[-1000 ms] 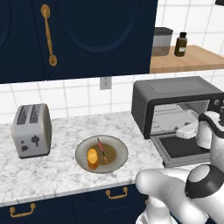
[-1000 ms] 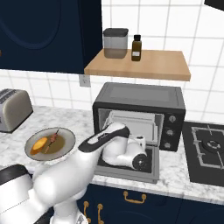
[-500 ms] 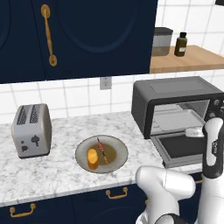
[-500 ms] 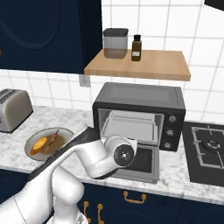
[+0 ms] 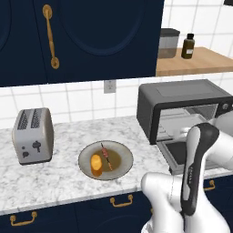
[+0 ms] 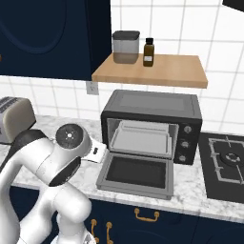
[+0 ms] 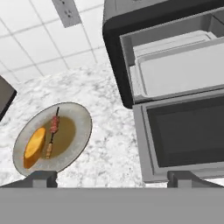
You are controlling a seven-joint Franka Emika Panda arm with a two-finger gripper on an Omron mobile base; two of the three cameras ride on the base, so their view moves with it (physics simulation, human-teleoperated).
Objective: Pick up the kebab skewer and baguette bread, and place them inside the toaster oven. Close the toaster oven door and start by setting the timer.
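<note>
With the toaster oven door (image 7: pixel 186 138) already dropped flat at right, the kebab skewer (image 7: pixel 52 131) and baguette bread (image 7: pixel 35 146) lie side by side on the plate (image 7: pixel 81 120) at lower left. The tool (image 7: pixel 111 177), tips well apart and empty, should likely descend squarely over the skewer, straddling its thin stick before pinching.

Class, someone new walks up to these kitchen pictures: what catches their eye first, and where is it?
The toaster oven gapes on the counter, its toaster oven door folded down flat. Left of it, a round plate holds the orange baguette bread beside the kebab skewer. The open end effector hangs above the marble between them.
</note>
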